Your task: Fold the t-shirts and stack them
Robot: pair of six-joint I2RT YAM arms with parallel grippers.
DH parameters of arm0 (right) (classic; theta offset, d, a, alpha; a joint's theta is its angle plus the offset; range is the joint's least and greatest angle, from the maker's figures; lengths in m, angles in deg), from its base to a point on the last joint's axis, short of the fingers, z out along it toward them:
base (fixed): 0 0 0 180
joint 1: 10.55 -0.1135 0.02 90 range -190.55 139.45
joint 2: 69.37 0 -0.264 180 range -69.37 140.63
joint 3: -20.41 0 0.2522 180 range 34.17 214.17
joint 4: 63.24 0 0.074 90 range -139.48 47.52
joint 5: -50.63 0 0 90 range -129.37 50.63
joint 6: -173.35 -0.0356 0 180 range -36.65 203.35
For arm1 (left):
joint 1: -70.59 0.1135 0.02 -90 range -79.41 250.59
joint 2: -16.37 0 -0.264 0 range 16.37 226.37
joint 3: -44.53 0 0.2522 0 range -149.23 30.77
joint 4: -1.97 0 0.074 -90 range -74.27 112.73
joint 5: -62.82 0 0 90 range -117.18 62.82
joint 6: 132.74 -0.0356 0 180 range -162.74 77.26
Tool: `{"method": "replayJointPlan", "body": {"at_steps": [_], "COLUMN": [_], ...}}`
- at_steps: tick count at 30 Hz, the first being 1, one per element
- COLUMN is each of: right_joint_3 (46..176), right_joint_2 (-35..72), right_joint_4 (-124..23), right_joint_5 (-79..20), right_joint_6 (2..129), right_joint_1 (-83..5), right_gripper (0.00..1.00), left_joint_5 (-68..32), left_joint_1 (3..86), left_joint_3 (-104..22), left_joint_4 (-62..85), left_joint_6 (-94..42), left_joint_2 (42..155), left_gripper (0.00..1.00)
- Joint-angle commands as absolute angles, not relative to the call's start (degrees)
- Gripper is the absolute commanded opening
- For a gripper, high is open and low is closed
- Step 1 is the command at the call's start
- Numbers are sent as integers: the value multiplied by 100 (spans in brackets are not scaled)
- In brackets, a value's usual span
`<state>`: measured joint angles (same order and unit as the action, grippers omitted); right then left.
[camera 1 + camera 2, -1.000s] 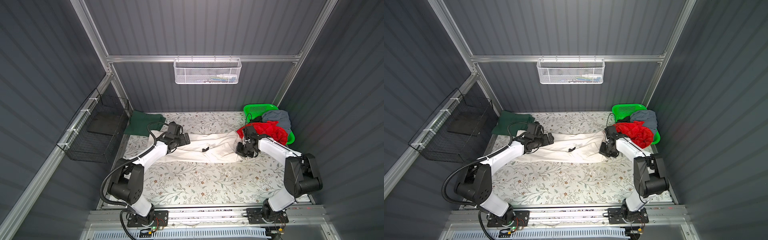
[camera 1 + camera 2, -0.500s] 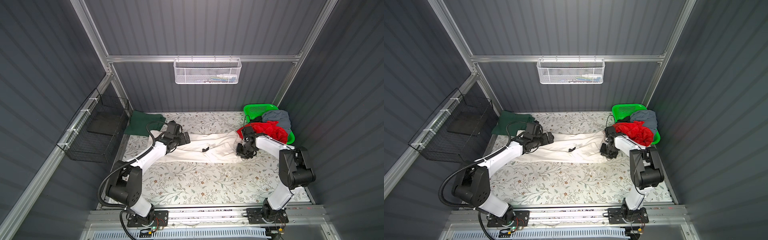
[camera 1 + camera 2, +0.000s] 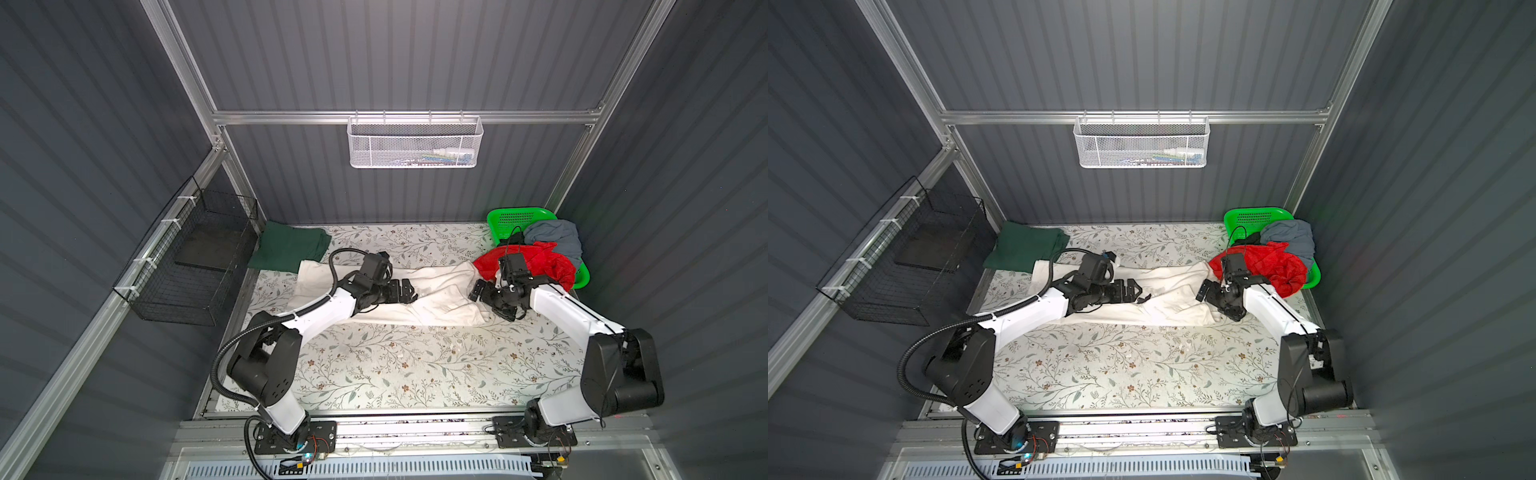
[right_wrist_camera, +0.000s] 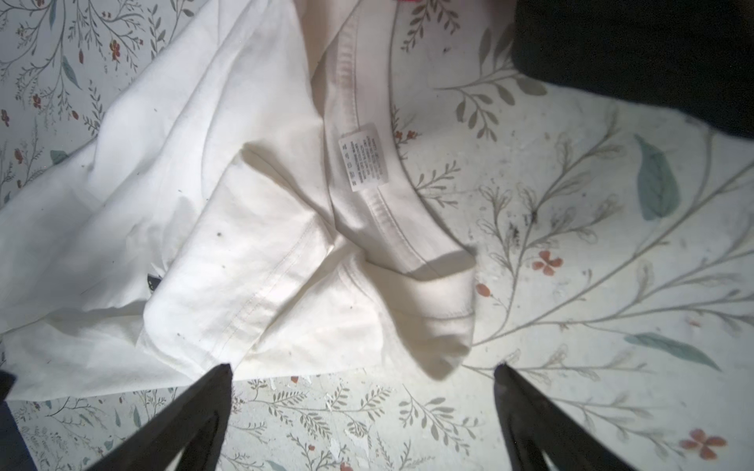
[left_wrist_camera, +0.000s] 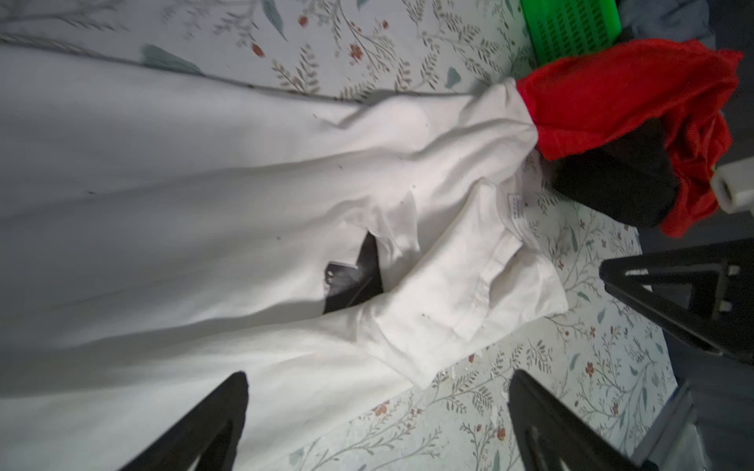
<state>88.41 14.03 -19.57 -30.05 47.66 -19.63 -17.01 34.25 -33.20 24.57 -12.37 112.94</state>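
A large off-white t-shirt (image 3: 440, 295) (image 3: 1167, 299) lies stretched across the floral table, wrinkled at its right end. My left gripper (image 3: 409, 291) (image 3: 1136, 293) is open low over its middle; in the left wrist view the open jaws (image 5: 377, 383) straddle the shirt's edge (image 5: 204, 183). My right gripper (image 3: 488, 305) (image 3: 1214, 301) stands open at the collar end, jaws (image 4: 363, 373) empty above the table just off the collar and its label (image 4: 363, 159). A folded dark green t-shirt (image 3: 291, 249) lies back left. Red (image 3: 540, 266), grey-blue (image 3: 557, 237) and black (image 3: 513, 240) t-shirts are piled at the right.
The bright green basket (image 3: 515, 216) stands at the back right under the shirt pile. A black wire basket (image 3: 187, 266) hangs on the left wall and a white mesh one (image 3: 415, 141) on the back wall. The table's front half (image 3: 395, 365) shows only its floral cover.
My right gripper has gone from shut to wide open at the collar end. My left gripper has slid right along the off-white shirt, from its left part to its middle.
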Motion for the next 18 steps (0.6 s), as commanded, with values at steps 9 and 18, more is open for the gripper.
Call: {"method": "replayJointPlan", "body": {"at_steps": [9, 18], "right_joint_3": [7674, 7332], "right_joint_2": [678, 643], "right_joint_4": [-2573, -2909], "right_joint_5": [-2754, -2634], "right_joint_6": [3994, 3895], "right_joint_1": [-1920, -1916], "right_gripper": [99, 99], "left_joint_5": [-947, -879], "left_joint_1": [2846, 2562], "left_joint_3": [-3273, -3210], "left_joint_4": [1949, 1678], "left_joint_6": [-1232, -829], "left_joint_2": [11748, 12010], "left_gripper": [98, 96]}}
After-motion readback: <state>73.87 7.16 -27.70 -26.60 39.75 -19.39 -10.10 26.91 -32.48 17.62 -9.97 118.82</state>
